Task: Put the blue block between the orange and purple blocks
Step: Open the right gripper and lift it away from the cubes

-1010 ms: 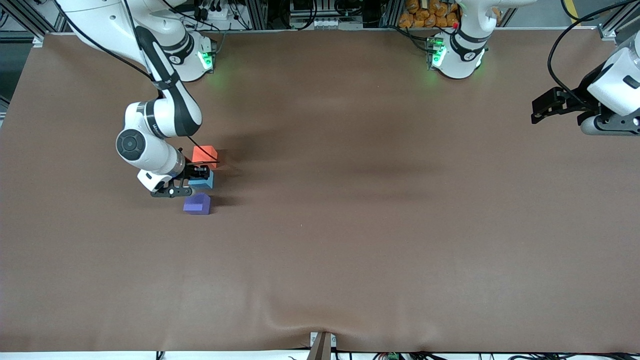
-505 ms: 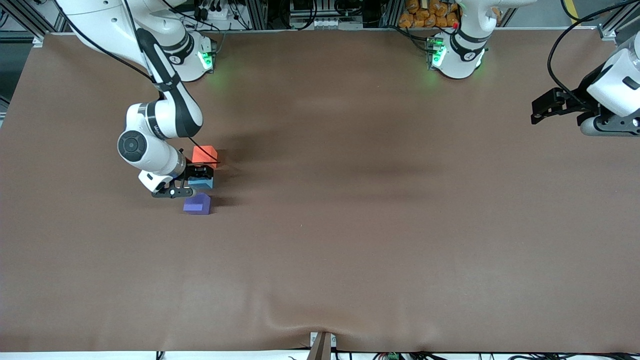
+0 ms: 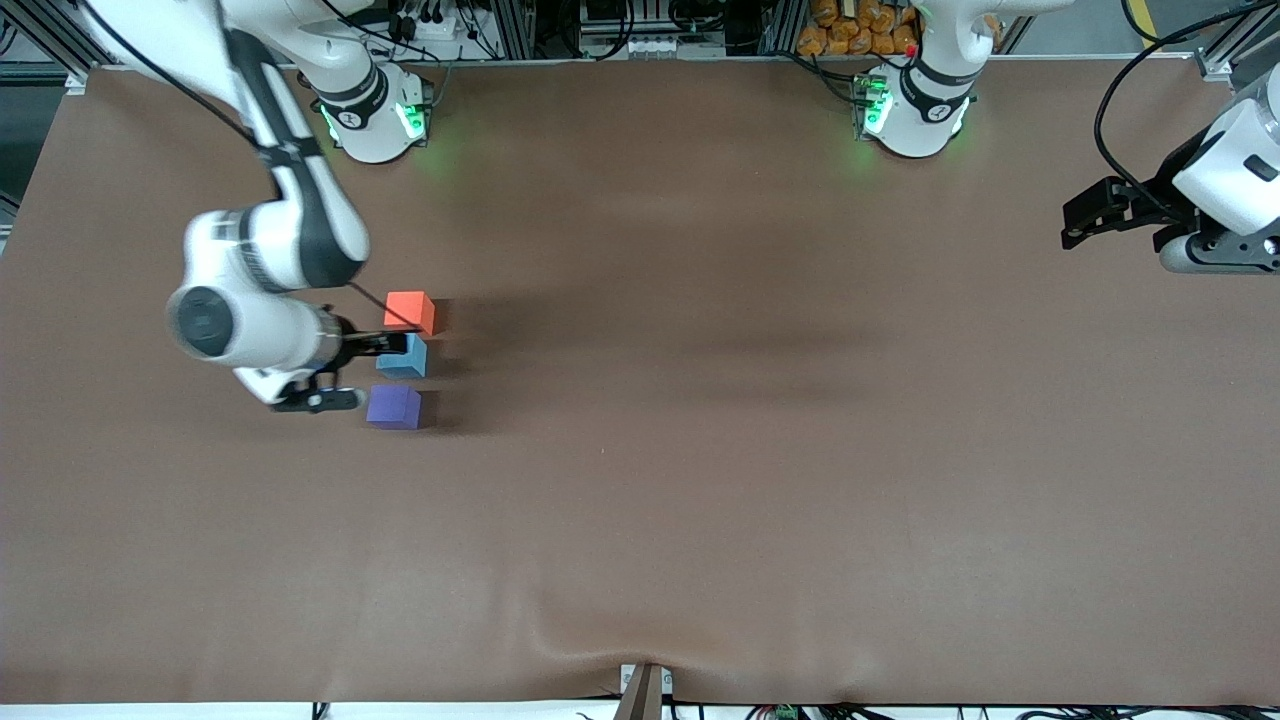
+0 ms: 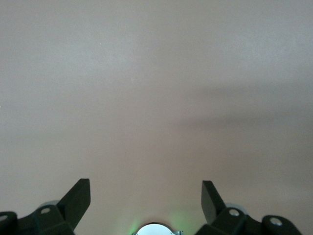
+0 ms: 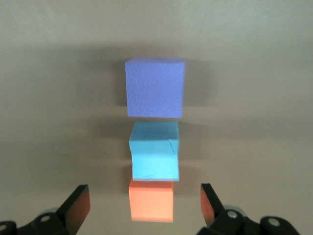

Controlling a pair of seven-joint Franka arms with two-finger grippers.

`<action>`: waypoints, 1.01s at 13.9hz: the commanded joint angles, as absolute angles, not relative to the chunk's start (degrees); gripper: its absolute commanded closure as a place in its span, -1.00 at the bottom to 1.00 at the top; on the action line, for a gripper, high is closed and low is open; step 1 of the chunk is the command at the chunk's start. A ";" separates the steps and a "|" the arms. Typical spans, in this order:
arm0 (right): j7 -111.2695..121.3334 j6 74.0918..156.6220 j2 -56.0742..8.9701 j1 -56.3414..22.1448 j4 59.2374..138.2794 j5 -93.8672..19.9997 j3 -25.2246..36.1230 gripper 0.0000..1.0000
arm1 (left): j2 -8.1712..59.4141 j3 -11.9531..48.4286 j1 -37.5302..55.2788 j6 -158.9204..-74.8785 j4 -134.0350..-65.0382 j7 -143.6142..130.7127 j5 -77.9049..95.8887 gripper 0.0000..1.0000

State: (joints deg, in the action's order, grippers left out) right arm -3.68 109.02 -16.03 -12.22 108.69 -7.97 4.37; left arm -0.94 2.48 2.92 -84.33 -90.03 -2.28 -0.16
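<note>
The blue block [image 3: 403,358] sits on the table between the orange block [image 3: 410,311] and the purple block [image 3: 393,407], in a short line. The orange one is farthest from the front camera and the purple one nearest. My right gripper [image 3: 366,372] is open and empty, up in the air beside the blue block on the side of the right arm's end of the table. The right wrist view shows the purple block [image 5: 155,87], blue block [image 5: 154,151] and orange block [image 5: 151,201] below the open right gripper [image 5: 145,197]. My left gripper [image 3: 1088,215] waits open and empty [image 4: 145,191].
The brown table cover [image 3: 700,450] has a wrinkle at its near edge [image 3: 600,640]. The two arm bases [image 3: 375,110] [image 3: 910,110] stand along the table's edge farthest from the front camera. The left wrist view shows only bare cover [image 4: 156,98].
My right gripper has let go of the blue block, opened, and drawn up and away toward the right arm's end of the table. The blocks and the left arm have not moved.
</note>
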 commanded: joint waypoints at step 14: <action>3.78 84.38 -8.72 2.02 78.84 -2.55 3.08 -1.00 | -0.79 2.90 2.20 -84.64 -89.39 -2.02 0.35 -1.00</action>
State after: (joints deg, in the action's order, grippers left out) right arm 7.19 85.76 -12.83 2.17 78.06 -3.84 3.46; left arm -0.87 2.49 2.89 -84.36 -90.05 -2.28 -0.16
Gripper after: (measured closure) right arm 0.000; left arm 0.000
